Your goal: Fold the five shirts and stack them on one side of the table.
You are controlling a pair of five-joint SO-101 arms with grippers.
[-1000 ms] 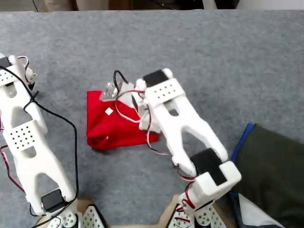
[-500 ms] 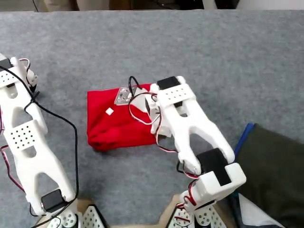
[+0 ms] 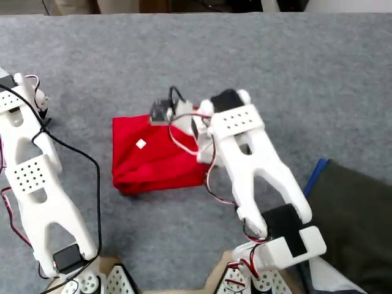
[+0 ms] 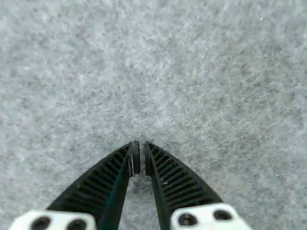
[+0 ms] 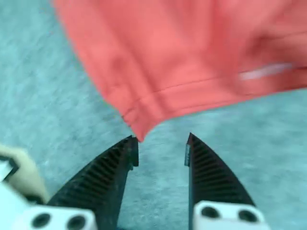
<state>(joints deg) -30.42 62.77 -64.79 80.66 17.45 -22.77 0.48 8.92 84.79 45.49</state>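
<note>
A red shirt [image 3: 156,159] lies folded into a rough square on the grey table [image 3: 294,67], left of centre, with a small white tag on top. My right arm [image 3: 236,122] reaches over the shirt's far right corner. In the right wrist view my right gripper [image 5: 160,143] is open just above the cloth-covered table, and a hemmed corner of the red shirt [image 5: 158,62] lies right by one fingertip, nothing between the fingers. My left arm [image 3: 30,171] stands along the table's left edge. My left gripper [image 4: 139,155] is shut over bare grey cloth.
A pile of dark clothing [image 3: 355,226] with a blue edge [image 3: 313,174] sits at the near right corner of the table, beside the right arm's base. The far half and the middle right of the grey table are bare.
My right arm has swung to the right and slightly toward the far side across the red shirt. The shirt's right edge still lies about where it was. The left arm has kept still.
</note>
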